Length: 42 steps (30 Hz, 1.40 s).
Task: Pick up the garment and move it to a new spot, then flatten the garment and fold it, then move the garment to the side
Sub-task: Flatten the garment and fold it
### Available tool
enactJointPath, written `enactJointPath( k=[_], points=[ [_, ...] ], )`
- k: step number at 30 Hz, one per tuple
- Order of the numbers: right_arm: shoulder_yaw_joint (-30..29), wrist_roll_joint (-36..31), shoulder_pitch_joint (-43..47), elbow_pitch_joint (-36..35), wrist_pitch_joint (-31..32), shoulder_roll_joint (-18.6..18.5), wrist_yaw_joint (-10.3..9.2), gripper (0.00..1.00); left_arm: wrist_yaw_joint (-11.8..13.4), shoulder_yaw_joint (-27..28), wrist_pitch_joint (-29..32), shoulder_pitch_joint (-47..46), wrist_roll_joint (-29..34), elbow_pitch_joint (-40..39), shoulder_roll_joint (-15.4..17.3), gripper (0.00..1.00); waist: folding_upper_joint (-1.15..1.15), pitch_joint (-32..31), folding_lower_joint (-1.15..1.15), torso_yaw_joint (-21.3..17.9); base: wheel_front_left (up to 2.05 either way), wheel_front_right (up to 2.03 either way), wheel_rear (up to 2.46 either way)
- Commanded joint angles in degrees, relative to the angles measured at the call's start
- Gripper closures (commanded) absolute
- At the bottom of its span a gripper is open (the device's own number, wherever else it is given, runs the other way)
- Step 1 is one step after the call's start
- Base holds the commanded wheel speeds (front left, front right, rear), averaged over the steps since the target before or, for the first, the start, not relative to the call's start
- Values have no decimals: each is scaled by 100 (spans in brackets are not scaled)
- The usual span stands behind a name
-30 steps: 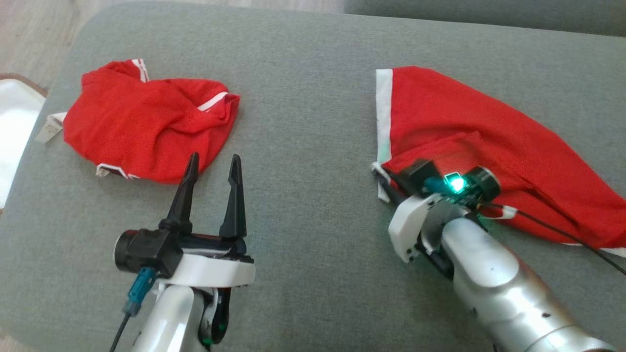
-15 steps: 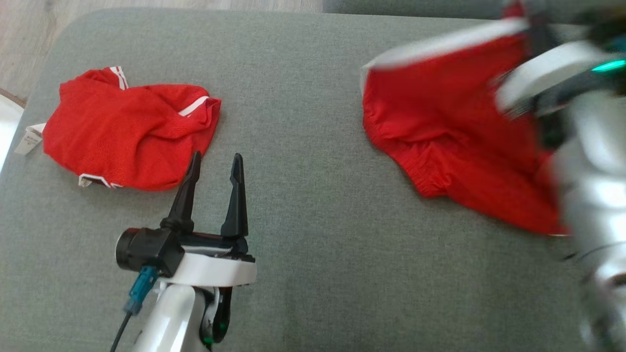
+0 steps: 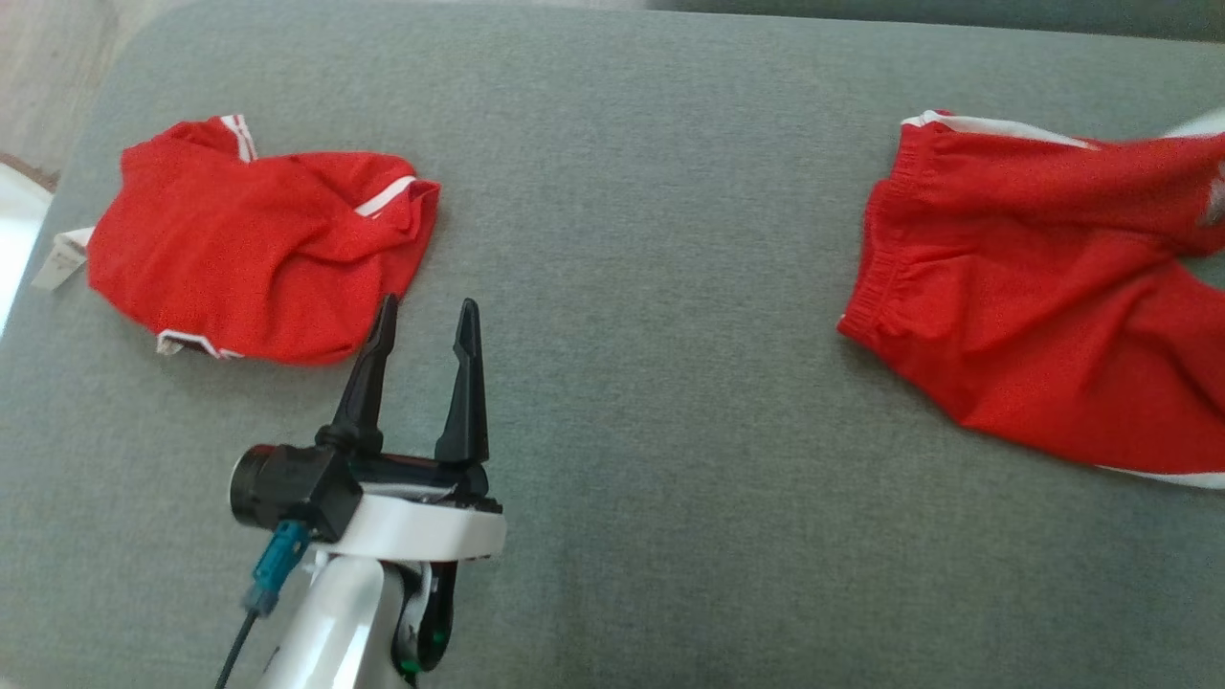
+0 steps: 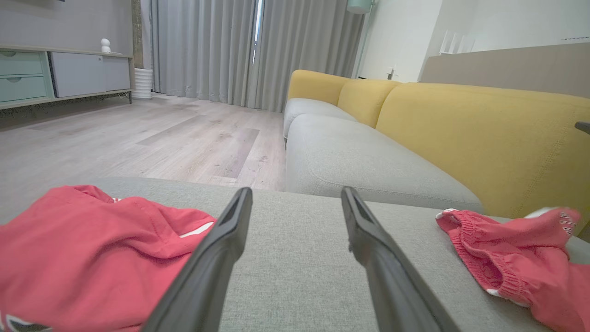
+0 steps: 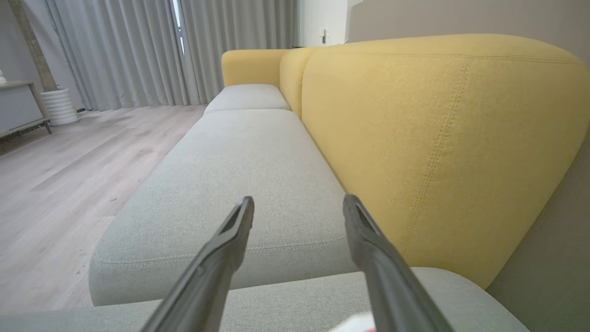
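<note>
the red mesh garment with white side stripes (image 3: 1034, 325) lies loose on the grey fabric cushion (image 3: 651, 402) at the far right of the head view. its gathered waistband is turned to the left and its far end runs off the right edge. a second ago it lay nearer the middle, with the right gripper pressed down and clenched on its near left corner. half a second ago that gripper had swept it up in a blur toward the upper right. now the cloth has been let go and lies further right, with one white stripe along its top edge and another at its lower edge.

the right gripper (image 5: 298, 200) stands released in its own wrist view. its two dark fingers are spread wide with nothing between them, raised above the cushion and facing the yellow sofa backrest (image 5: 438, 138). a scrap of white and red shows at the bottom edge beneath the fingers.

the left gripper (image 3: 427, 306) is where it was, fingers apart and empty, pointing up the head view. its tips are just beside the second red garment (image 3: 258, 258), a crumpled heap with white trim at the left of the cushion. that heap has kept its shape; its small shift in the picture goes with the camera. in the left wrist view the heap is at the lower left and the striped garment at the lower right, well apart, with bare cushion between them.
</note>
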Motion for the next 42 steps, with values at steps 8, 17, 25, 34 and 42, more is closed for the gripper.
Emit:
enactJointPath(
  k=[8,17,25,34,42],
  points=[
    [0,-437,55,-295,-447,628,39,0,-1,283,-29,-178,38,-196,15,0,0,-214,1,-321,0,0,0],
    [1433,684,1053,-1310,-605,1491,39,0,-23,396,-29,9,78,-273,15,0,0,-584,1,-683,0,0,0],
    [2999,2003,3192,-2881,-607,1589,39,0,-52,453,-29,166,111,-296,15,0,0,-771,1,-901,0,0,0],
    [3805,2214,4178,-3191,-454,1591,39,0,-75,386,-29,164,119,-299,15,0,0,-695,1,-932,0,0,0],
    [4075,1885,3927,-3195,14,1592,39,0,-78,309,-29,43,64,-260,15,0,0,-485,1,-698,0,0,0]
  ],
)
